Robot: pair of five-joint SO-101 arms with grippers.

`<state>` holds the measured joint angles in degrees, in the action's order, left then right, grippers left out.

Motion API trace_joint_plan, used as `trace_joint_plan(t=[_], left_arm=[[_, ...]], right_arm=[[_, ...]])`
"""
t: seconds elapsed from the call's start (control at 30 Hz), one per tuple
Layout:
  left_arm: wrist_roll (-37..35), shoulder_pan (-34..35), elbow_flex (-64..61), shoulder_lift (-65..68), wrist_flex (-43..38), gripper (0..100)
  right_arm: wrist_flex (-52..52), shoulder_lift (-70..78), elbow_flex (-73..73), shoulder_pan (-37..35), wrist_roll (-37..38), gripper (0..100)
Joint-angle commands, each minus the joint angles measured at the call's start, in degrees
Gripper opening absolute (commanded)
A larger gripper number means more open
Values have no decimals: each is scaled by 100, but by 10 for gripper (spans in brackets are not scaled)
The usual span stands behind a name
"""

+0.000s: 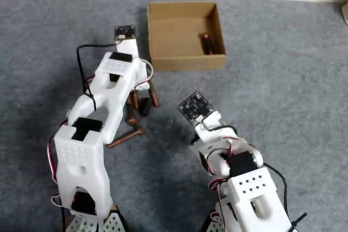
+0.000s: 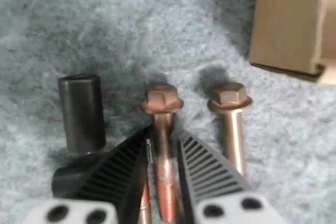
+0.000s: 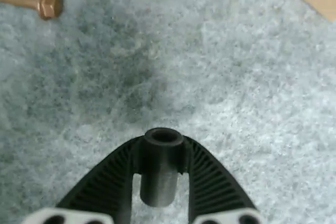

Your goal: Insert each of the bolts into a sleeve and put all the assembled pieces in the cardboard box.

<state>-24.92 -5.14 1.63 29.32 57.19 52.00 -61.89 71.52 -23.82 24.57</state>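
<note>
A: Left gripper [image 2: 163, 136]: fingers narrow, closed on the shank of the gripped bolt [image 2: 161, 99], just under its hex head. I cannot tell whether it is lifted off the table [image 1: 283, 80].

B: Neighbours?

A: A second bolt [image 2: 231, 124] lies just beside it, parallel, with its head pointing the same way. On the other side is a loose sleeve [image 2: 81, 111], black. Another copper shank is partly hidden under the fingers, and I cannot tell more about it.

B: Position on the table?

A: In the high view the cluster sits at 7 o'clock from the cardboard box [image 1: 185, 62], near its corner. A lone bolt [image 1: 125, 137] lies at 6 o'clock from the cluster, apart from it.

B: Right side?

A: Right gripper [image 3: 163, 148]: fingers clamped on the held sleeve [image 3: 160, 179], black, with its open bore facing the wrist camera. This arm is at 6 o'clock from the box, apart from it. I cannot tell whether the sleeve touches the table.

B: Box?

A: The box stands at 12 o'clock on the table. One assembled piece [image 1: 206, 43] lies inside, against the 3 o'clock wall.
</note>
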Motion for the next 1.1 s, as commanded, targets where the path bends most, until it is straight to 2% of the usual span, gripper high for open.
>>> trace_joint_plan(t=[0.0,0.2,0.43,0.6,0.83,1.07], left_arm=[[9,-198,110,-48,167,6],[18,-242,189,-198,492,5],[26,-66,-664,-1560,545,4],[26,-48,-2185,-3108,-440,4],[26,-66,-4673,-5982,-2057,4],[422,-541,-6589,-8356,-3279,4]], right_arm=[[-163,-84,-22,75,-44,5],[-277,-119,110,75,-44,5],[-1156,-127,602,75,-44,5],[-1596,-127,787,75,-44,5],[-1982,-277,892,48,-79,5],[-2035,-2316,1877,-268,-431,5]])
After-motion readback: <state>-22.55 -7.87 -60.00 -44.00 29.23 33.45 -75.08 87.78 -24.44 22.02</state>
